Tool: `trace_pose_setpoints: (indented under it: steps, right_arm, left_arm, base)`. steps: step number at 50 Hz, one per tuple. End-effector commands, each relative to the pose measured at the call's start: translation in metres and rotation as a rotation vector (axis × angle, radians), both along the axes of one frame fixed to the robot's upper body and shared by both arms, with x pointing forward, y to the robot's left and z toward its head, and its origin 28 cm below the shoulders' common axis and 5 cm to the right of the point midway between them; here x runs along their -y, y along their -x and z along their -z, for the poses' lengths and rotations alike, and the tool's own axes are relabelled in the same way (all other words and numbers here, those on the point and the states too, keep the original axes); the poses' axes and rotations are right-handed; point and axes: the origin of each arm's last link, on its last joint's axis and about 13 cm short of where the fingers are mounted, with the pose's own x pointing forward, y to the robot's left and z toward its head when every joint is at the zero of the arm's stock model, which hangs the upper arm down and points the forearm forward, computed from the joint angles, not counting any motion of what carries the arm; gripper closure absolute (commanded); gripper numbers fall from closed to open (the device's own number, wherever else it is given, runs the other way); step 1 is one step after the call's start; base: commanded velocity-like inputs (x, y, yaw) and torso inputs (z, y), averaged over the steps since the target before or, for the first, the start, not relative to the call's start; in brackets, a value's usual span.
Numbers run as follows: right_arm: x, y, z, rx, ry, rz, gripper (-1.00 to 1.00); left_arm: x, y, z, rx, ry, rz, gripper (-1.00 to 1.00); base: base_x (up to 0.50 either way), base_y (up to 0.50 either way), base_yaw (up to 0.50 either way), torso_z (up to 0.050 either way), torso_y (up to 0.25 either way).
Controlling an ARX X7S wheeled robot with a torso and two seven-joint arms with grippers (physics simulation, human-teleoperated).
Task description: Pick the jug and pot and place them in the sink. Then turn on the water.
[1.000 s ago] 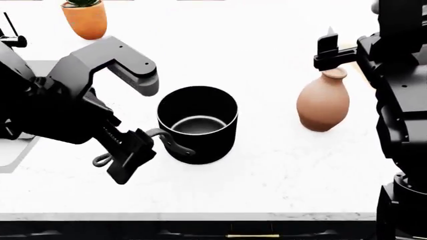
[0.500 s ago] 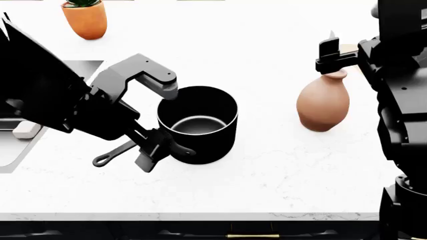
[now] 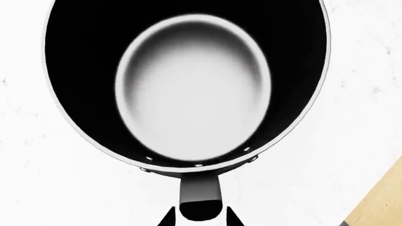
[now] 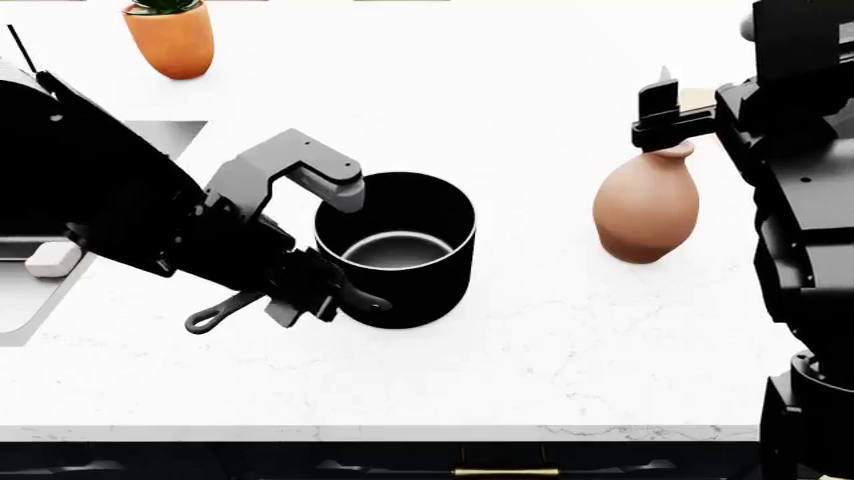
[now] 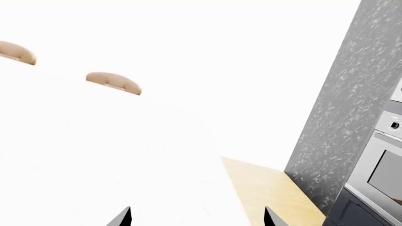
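Observation:
The black pot (image 4: 395,245) stands mid-counter, its long thin handle (image 4: 214,317) pointing toward the front left. My left gripper (image 4: 318,290) is open and straddles the handle close to the pot wall. In the left wrist view the handle (image 3: 201,195) lies between the two fingertips with a white gap on each side, and the pot's pale grey bottom (image 3: 193,89) shows inside its black wall. The terracotta jug (image 4: 647,205) stands upright at the right. My right gripper (image 4: 661,100) hovers just above its mouth, open (image 5: 197,217) and empty. Only part of the sink shows behind my left arm. No water is in view.
An orange planter (image 4: 171,38) stands at the back left. A small white block (image 4: 54,261) lies by the sink at the left edge. The counter's front edge (image 4: 427,432) runs along the bottom. Past the counter, the right wrist view shows wood flooring (image 5: 264,188) and an oven (image 5: 383,165).
My left arm has swung in and lowered, and its gripper slid along the handle up to the pot wall. The pot, the jug and the right arm have not moved.

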Motion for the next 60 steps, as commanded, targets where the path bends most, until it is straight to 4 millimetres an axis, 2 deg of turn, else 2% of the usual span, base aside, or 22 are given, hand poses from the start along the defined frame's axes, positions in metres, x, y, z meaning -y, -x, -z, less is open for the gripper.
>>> trace_pose_setpoints:
  steps: [1,9,18,28,35,36,38,42,44,45,51,60]
  right_arm:
    - [-0.002,-0.001,0.001,-0.004,0.003,-0.003,-1.00]
    - [0.000,0.002,-0.003,0.005,-0.001,0.000,-1.00]
    - [0.003,0.008,-0.008,0.017,0.000,0.008,-1.00]
    - [0.005,0.021,-0.020,0.033,0.003,0.016,-1.00]
    - [0.011,0.052,-0.021,-0.034,-0.020,-0.017,-1.00]
    - [0.011,0.070,-0.015,-0.090,-0.048,-0.044,-1.00]
    - [0.012,0.089,-0.009,-0.150,-0.082,-0.074,-1.00]
    - [0.021,0.101,-0.010,-0.175,-0.090,0.021,-1.00]
    - [0.011,0.107,-0.009,-0.231,-0.100,-0.110,-1.00]
    - [0.011,0.109,-0.009,-0.246,-0.100,-0.111,-1.00]
    - [0.011,0.109,-0.017,-0.286,-0.105,-0.105,-1.00]
    - [0.011,0.089,-0.022,-0.321,-0.115,-0.073,-1.00]
  left_arm:
    - [0.000,-0.003,-0.004,0.051,0.031,-0.012,1.00]
    - [-0.002,0.005,-0.033,0.171,0.107,-0.029,1.00]
    - [-0.006,0.010,-0.044,0.267,0.158,-0.039,1.00]
    - [-0.012,0.011,-0.054,0.361,0.091,-0.044,1.00]
    - [-0.013,0.008,-0.058,0.434,0.063,-0.064,1.00]
    - [-0.013,0.005,-0.059,0.467,0.057,-0.081,1.00]
    - [-0.014,0.002,-0.060,0.501,0.049,-0.099,1.00]
    - [-0.016,0.000,-0.062,0.529,0.045,-0.117,1.00]
    - [-0.016,0.000,-0.062,0.532,0.046,-0.119,1.00]
    - [-0.016,0.000,-0.061,0.532,0.047,-0.119,1.00]
    - [-0.017,0.000,-0.061,0.529,0.052,-0.119,1.00]
    - [-0.017,0.002,-0.060,0.526,0.057,-0.114,1.00]
  base:
    - [0.00,0.00,0.00,0.000,0.000]
    - [0.00,0.00,0.00,0.000,0.000]
    - [0.00,0.00,0.00,0.000,0.002]
    - [0.00,0.00,0.00,0.000,0.002]
    - [0.00,0.00,0.00,0.000,0.003]
    - [0.00,0.00,0.00,0.000,0.000]
    - [0.00,0.00,0.00,0.000,0.000]
    - [0.00,0.00,0.00,0.000,0.003]
    - [0.00,0.00,0.00,0.000,0.000]
    - [0.00,0.00,0.00,0.000,0.010]
    - [0.00,0.00,0.00,0.003,0.002]
    - [0.00,0.00,0.00,0.000,0.002]
